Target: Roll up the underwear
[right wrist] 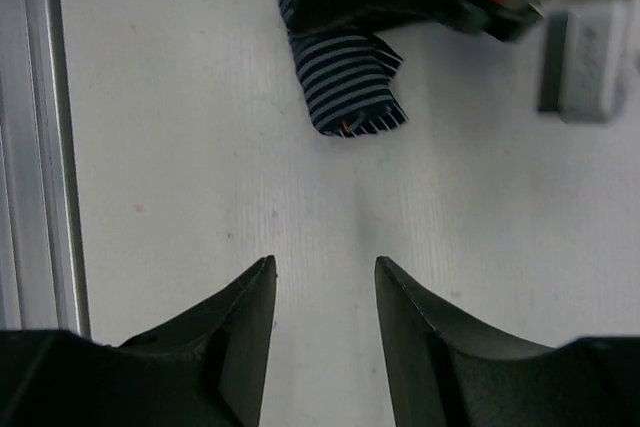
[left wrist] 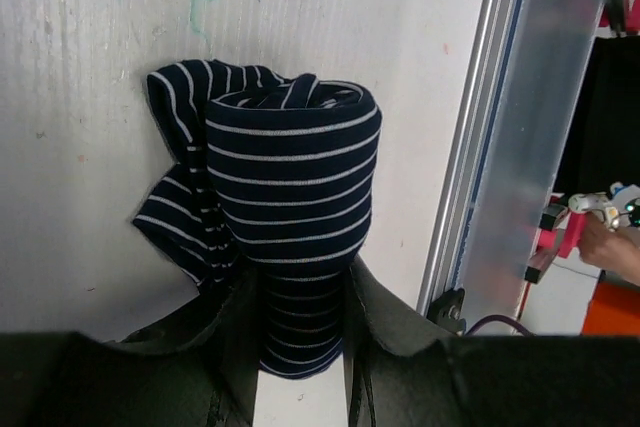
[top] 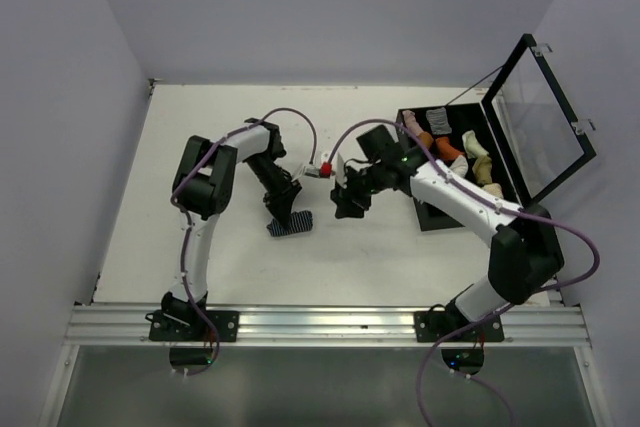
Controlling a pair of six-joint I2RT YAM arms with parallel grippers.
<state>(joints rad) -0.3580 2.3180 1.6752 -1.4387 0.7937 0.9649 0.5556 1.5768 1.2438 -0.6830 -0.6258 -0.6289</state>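
Observation:
The underwear (left wrist: 295, 197) is a navy roll with thin white stripes, lying on the white table. From above it shows as a small dark bundle (top: 291, 223) just below my left gripper (top: 281, 209). My left gripper (left wrist: 300, 292) is shut on the near end of the roll, a finger on each side. A loose fold of the cloth sticks out to the left of the roll. My right gripper (right wrist: 323, 267) is open with only bare table between its fingers. It hovers (top: 350, 209) right of the underwear (right wrist: 345, 87), well apart from it.
An open black box (top: 432, 217) with a raised clear lid (top: 540, 117) stands at the right and holds several rolled garments. An aluminium rail (top: 320, 325) runs along the table's near edge. A grey wall borders the table's left side.

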